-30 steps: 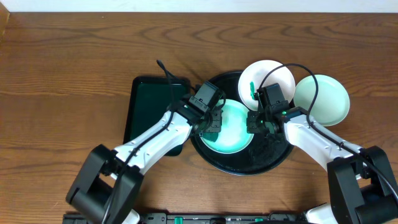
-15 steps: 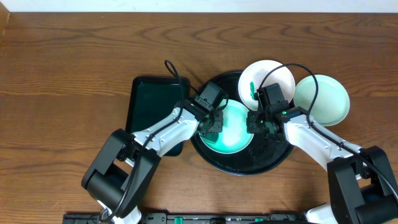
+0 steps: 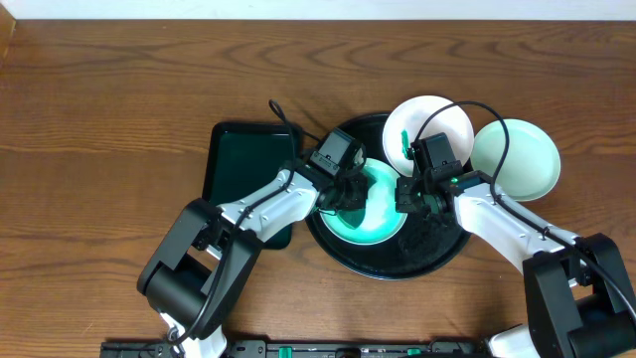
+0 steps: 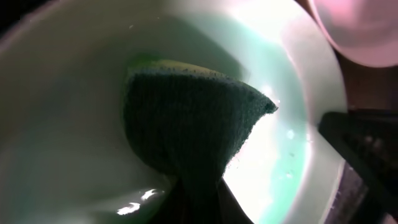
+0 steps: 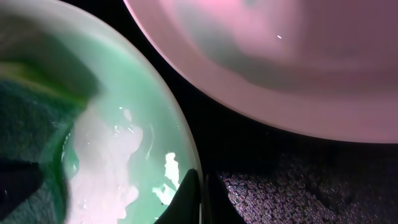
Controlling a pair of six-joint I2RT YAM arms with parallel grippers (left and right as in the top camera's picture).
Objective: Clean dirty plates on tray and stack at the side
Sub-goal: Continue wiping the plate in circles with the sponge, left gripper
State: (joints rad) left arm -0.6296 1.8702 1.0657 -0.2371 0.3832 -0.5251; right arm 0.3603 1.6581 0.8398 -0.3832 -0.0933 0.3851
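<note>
A pale mint plate lies in the round black tray. My left gripper is shut on a dark green sponge, which is pressed flat on that plate. My right gripper is shut on the plate's right rim, one finger inside and one outside. A second plate, white with a green smear near its left edge, rests at the tray's back rim. A third plate sits on the table to the right of the tray.
A rectangular dark green tray lies just left of the black tray, under my left arm. The wood table stretches to the left and along the back. The right arm's cable loops over the white plate.
The left gripper has slid the sponge a little to the right, toward the middle of the mint plate, and its arm has swung in. The right gripper has not moved.
</note>
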